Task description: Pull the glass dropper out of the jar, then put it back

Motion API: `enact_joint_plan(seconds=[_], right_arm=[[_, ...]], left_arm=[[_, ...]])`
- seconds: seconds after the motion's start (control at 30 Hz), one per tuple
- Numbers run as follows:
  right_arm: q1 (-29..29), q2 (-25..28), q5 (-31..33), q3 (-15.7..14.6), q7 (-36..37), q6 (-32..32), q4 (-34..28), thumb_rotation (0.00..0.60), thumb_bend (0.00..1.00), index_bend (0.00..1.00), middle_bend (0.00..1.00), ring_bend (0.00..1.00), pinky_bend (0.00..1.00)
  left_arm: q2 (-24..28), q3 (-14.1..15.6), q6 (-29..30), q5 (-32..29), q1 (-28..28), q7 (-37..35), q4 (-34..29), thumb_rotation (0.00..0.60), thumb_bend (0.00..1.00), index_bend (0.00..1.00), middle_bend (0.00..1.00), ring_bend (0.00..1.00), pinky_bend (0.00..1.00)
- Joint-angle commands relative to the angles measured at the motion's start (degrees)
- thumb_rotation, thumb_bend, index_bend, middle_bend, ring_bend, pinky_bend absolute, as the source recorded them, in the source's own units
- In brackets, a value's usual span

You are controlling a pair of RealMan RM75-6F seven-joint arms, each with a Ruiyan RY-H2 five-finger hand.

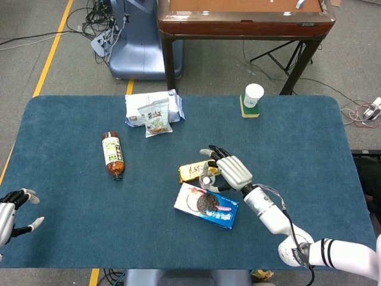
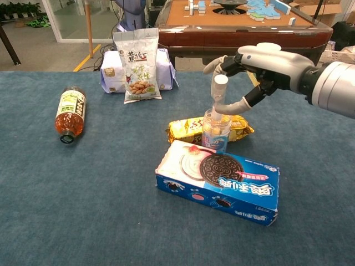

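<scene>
A small clear jar (image 2: 216, 133) stands upright mid-table, between a yellow snack pack and a blue cookie box. The glass dropper (image 2: 219, 91) stands in it, its white cap sticking up above the rim. My right hand (image 2: 266, 64) hovers at the dropper's top, fingers curved over and behind the cap and the thumb curling in at the stem below; I see no firm grip. In the head view the right hand (image 1: 233, 170) sits just right of the jar (image 1: 206, 180). My left hand (image 1: 11, 211) hovers over the table's near left edge, fingers apart, holding nothing.
The blue cookie box (image 2: 222, 180) lies just in front of the jar and the yellow snack pack (image 2: 186, 129) behind it. A tea bottle (image 2: 69, 113) lies on its side at left. A nut bag (image 2: 136, 64) stands at the back, and a paper cup (image 1: 253, 95) sits far right.
</scene>
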Motion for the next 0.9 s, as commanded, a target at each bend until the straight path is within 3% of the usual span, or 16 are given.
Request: enact_joint_plan(seconds=[0.03, 0.9], right_arm=[[-0.02, -0.04, -0.01, 0.03, 0.09, -0.01, -0.01, 0.6, 0.34, 0.52, 0.15, 0.0, 0.09], [-1.35, 0.19, -2.28, 0.3, 1.18, 3.02, 0.33, 0.6, 0.38, 0.57, 0.18, 0.0, 0.09]], left_arm=[[0.02, 0.01, 0.01, 0.02, 0.0, 0.0, 0.0, 0.6, 0.17, 0.45, 0.35, 0.3, 0.44], [0.06, -0.09, -0.13, -0.18, -0.03, -0.04, 0.02, 0.6, 0.17, 0.45, 0.35, 0.3, 0.44]])
